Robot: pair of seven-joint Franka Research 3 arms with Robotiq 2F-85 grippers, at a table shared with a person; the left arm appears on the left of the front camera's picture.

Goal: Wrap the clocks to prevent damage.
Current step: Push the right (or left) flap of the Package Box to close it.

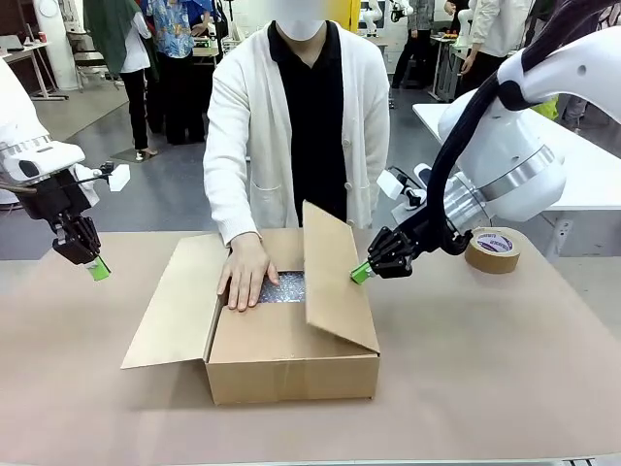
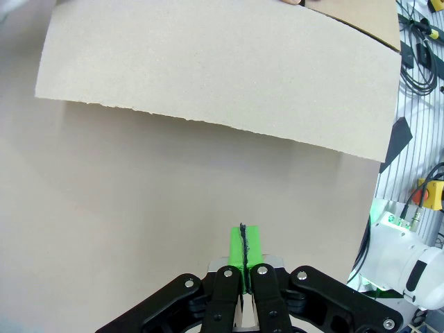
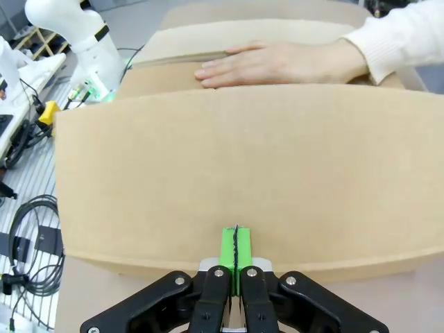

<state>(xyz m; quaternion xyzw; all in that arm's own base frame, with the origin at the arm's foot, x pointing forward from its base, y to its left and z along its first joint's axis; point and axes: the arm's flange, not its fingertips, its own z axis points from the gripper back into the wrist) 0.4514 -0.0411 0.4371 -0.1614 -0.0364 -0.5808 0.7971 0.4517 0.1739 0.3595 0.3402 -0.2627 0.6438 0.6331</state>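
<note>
An open cardboard box (image 1: 291,364) stands mid-table. Bubble wrap (image 1: 283,286) shows inside it; the clocks are hidden. A person's hand (image 1: 245,272) presses flat on a folded-in flap, and shows as the hand (image 3: 277,62) in the right wrist view. My right gripper (image 1: 360,273) is shut with nothing in it, its green tips against the outer face of the raised right flap (image 1: 335,282). That flap (image 3: 250,173) spans the right wrist view just ahead of the right gripper (image 3: 236,243). My left gripper (image 1: 98,270) is shut and empty, hovering left of the spread left flap (image 1: 170,306). In the left wrist view the left gripper (image 2: 243,244) hangs over bare table short of the flap (image 2: 222,62).
A roll of brown tape (image 1: 493,249) lies on the table (image 1: 485,388) at the far right, behind my right arm. The person stands at the far edge behind the box. Cables and the other arm's base (image 3: 76,35) show beyond the table's side.
</note>
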